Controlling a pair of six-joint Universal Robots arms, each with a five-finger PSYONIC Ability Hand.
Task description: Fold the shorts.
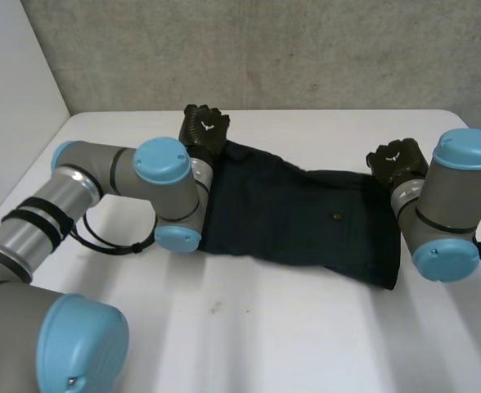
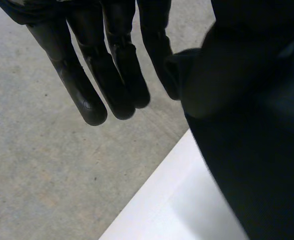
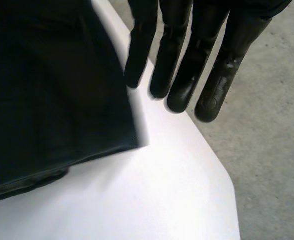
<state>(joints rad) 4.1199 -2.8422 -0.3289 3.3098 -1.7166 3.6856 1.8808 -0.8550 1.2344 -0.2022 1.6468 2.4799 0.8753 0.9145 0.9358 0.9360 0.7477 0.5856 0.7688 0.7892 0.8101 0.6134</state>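
We see the dark navy shorts (image 1: 298, 217) held up by both hands over the far half of the white table (image 1: 306, 344), running from left of its middle towards the right edge, with a small button (image 1: 335, 217) showing on top. The left hand (image 1: 204, 129) sits at the shorts' far left corner. In its wrist view its fingers (image 2: 114, 60) are straight and pressed close together, pointing past the table's far edge over the grey floor (image 2: 47, 165), with the cloth (image 2: 257, 150) just beside them. The right hand (image 1: 396, 160) is at the far right corner. There its fingers (image 3: 187, 65) are straight and slightly spread, and the cloth's edge (image 3: 52, 90) is beside the nearest fingertip.
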